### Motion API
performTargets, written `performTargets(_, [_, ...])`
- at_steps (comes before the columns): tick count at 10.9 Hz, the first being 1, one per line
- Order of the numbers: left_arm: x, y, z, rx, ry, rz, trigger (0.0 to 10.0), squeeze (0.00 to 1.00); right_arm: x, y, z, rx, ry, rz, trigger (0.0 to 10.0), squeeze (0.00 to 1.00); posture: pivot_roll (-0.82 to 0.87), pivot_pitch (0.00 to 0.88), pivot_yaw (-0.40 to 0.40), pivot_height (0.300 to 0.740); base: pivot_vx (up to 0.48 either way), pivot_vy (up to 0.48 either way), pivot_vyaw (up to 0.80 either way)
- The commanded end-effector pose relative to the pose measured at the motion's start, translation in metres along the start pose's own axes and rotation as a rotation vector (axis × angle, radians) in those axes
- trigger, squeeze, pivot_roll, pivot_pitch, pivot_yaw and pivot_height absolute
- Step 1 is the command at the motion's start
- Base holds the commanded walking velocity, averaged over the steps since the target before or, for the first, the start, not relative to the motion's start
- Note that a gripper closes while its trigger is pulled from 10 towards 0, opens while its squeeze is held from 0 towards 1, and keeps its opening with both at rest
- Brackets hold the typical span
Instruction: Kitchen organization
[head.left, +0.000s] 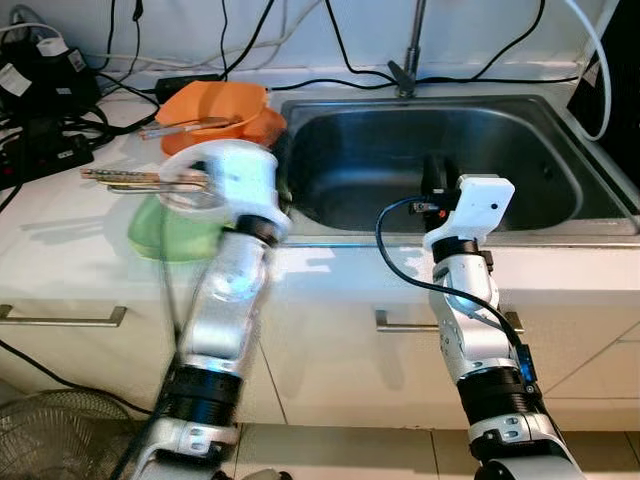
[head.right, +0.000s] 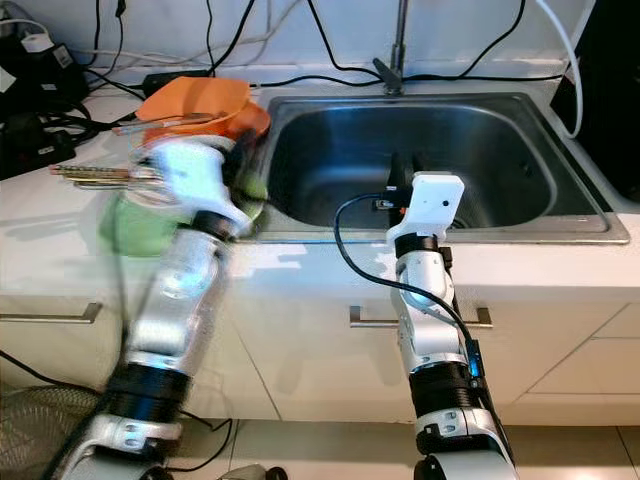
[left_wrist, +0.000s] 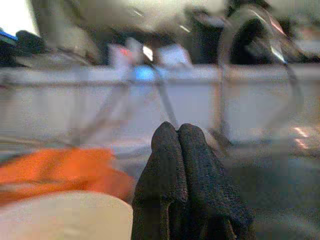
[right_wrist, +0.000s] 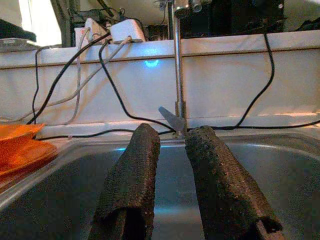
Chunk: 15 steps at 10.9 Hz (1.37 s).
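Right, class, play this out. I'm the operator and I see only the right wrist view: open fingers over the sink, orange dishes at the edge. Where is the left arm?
Observer: The left arm is over the counter, left of the sink, above a green dish.
Operator: Is its gripper open?
Observer: No, the left gripper is shut, its fingers pressed together.
Operator: Is anything on the orange dishes?
Observer: Chopsticks lie across the orange dishes.
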<state>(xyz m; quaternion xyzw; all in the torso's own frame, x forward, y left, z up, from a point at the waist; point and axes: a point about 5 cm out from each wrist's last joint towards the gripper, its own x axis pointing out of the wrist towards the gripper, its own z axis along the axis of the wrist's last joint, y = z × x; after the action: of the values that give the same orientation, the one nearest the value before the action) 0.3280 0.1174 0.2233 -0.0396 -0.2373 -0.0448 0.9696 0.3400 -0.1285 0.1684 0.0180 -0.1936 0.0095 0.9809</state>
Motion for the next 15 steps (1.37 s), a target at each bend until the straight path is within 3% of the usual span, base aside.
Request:
performTargets(1, [0.005,0.025,0.017,0.001,-0.057,0.105,10.0,0.0,0.002,0.001,0.003,-0.001,-0.009,0.005,10.0,0.0,0.1,0.0,0.066,0.74,0.0,0.0,0.0])
performTargets(2, [0.003,0.04,0.02,0.006,-0.053,0.132,10.0,0.0,0.002,0.001,0.002,0.0,-0.009,0.006,10.0,0.0,0.1,0.0,0.066,0.74,0.0,0.0,0.0])
performTargets(3, [-0.009,0.072,0.024,-0.003,-0.037,0.196,10.0,0.0,0.002,0.002,0.002,0.003,-0.006,0.011,10.0,0.0,0.1,0.0,0.068,0.74,0.0,0.0,0.0])
performTargets(5, [-0.035,0.104,0.019,-0.022,0.018,0.29,10.0,0.0,0.002,0.003,0.001,0.006,-0.004,0.012,10.0,0.0,0.12,0.0,0.065,0.74,0.0,0.0,0.0])
performTargets(6, [-0.052,0.115,0.014,-0.079,0.071,0.31,10.0,0.0,0.002,0.004,0.0,0.009,-0.001,0.018,10.0,0.0,0.13,0.0,0.058,0.74,0.0,0.0,0.0])
performTargets(7, [-0.061,0.115,0.01,-0.155,0.092,0.294,10.0,0.0,0.003,0.005,0.0,0.012,0.0,0.023,10.0,0.0,0.13,0.0,0.055,0.74,0.0,0.0,0.0])
performTargets(8, [-0.075,0.116,0.003,-0.298,0.103,0.306,10.0,0.0,0.004,0.008,0.001,0.016,0.0,0.031,10.0,0.0,0.14,0.0,0.051,0.74,0.0,0.0,0.0])
performTargets(9, [-0.082,0.114,-0.001,-0.398,0.11,0.275,10.0,0.72,0.005,0.009,0.001,0.019,-0.001,0.036,10.0,0.0,0.14,0.0,0.05,0.74,0.0,0.0,0.0])
performTargets(10, [-0.087,0.112,-0.005,-0.447,0.125,0.262,10.0,1.0,0.005,0.009,0.001,0.02,-0.001,0.038,10.0,0.0,0.14,0.0,0.051,0.74,0.0,0.0,0.0])
performTargets(12, [-0.091,0.114,-0.008,-0.478,0.134,0.281,10.0,1.0,0.004,0.009,0.0,0.023,0.0,0.039,10.0,0.0,0.14,0.0,0.051,0.74,0.0,0.0,0.0])
performTargets(15, [-0.081,0.119,-0.011,-0.476,0.131,0.315,10.0,1.0,0.004,0.009,-0.001,0.02,0.003,0.04,10.0,0.0,0.13,0.0,0.052,0.74,0.0,0.0,0.0])
